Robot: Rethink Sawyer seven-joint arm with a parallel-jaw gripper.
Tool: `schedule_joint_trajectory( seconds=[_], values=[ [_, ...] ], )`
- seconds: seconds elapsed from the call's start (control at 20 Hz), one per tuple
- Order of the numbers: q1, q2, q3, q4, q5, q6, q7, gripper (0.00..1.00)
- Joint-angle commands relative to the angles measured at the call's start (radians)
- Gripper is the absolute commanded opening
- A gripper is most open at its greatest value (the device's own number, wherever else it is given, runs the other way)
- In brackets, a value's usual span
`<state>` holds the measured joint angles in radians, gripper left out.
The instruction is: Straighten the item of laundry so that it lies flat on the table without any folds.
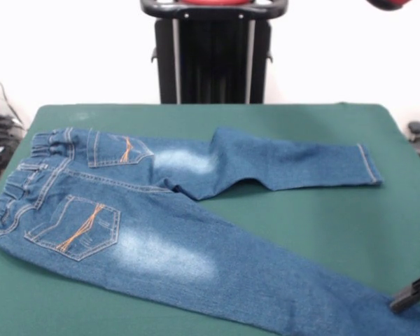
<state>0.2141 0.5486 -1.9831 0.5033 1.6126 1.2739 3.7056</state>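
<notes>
Jeans (pixel 196 231) lie back-side up on the green table (pixel 322 210), covering most of its left and middle. The elastic waistband (pixel 28 168) is at the left edge, bunched and gathered. Two back pockets with orange stitching show: the near pocket (pixel 75 225) is bigger in view, and the far pocket (pixel 119 150) sits just below the waistband. There is a faded whitish patch beside each pocket.

Legs are spread apart in a V. The far leg (pixel 294 164) runs right, roughly parallel to the table's far edge, and its cuff ends well short of the right edge. It lies mostly flat, with a slight hump and a shadowed tuck where it meets the crotch. The near leg (pixel 266 280) runs diagonally to the lower right corner and out of frame, looking smooth.

End effector (pixel 411 294) shows as a black tip with a bit of red at the right edge, low, touching or just above the near leg's lower end. Cannot tell if it is released or clenched, since it is mostly cut off.

A black pedestal (pixel 213 56) stands behind the table, and a red arm part (pixel 388 3) shows at the top right. Cables (pixel 0 140) sit off the table at left.
</notes>
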Motion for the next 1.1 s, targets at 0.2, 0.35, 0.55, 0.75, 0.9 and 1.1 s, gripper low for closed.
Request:
schedule_joint_trajectory(
  seconds=[0.2, 0.35, 0.55, 0.75, 0.9, 1.1],
  values=[
    [0.096, 0.044, 0.141, -0.095, -0.019, 0.138, 0.241, 0.0],
    [0.106, 0.044, 0.156, -0.084, -0.031, 0.128, 0.24, 0.0],
    [0.117, 0.044, 0.184, -0.072, -0.049, 0.114, 0.235, 0.0],
    [0.128, 0.044, 0.207, -0.062, -0.07, 0.097, 0.227, 0.0],
    [0.127, 0.041, 0.207, -0.068, -0.095, 0.096, 0.214, 1.0],
    [0.126, 0.043, 0.202, -0.068, -0.099, 0.088, 0.233, 1.0]
  ],
)
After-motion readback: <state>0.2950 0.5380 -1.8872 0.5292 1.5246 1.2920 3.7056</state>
